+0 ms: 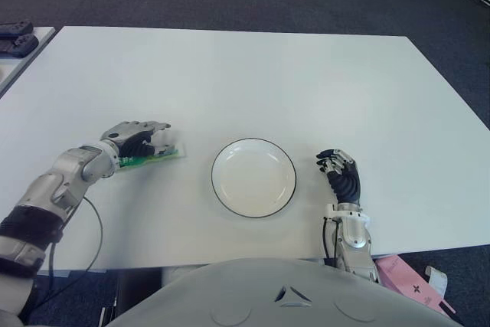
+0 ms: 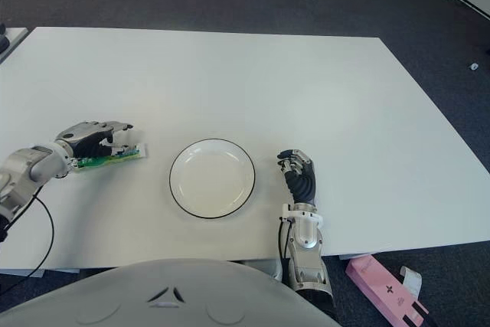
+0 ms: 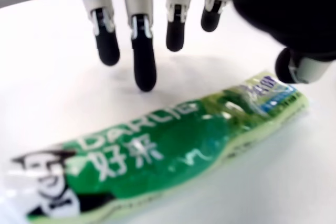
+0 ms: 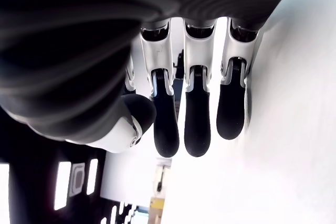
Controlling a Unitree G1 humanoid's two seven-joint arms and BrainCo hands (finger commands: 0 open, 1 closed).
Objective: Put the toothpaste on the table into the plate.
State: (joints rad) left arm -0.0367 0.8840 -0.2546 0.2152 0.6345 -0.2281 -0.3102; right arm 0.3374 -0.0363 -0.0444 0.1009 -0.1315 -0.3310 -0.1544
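Observation:
A green toothpaste tube (image 1: 158, 157) lies flat on the white table (image 1: 253, 74), to the left of the white plate (image 1: 253, 178) with a dark rim. My left hand (image 1: 144, 139) is over the tube's left part. In the left wrist view its fingers (image 3: 143, 51) are spread a little above the toothpaste tube (image 3: 157, 156), and the thumb shows near the tube's far end; nothing is grasped. The plate holds nothing. My right hand (image 1: 339, 170) shows just right of the plate, fingers relaxed and holding nothing.
A second table with dark objects (image 1: 15, 36) stands at the far left. A pink box (image 1: 413, 285) lies on the floor at the lower right. A thin cable (image 1: 96, 227) hangs by my left arm over the table's front edge.

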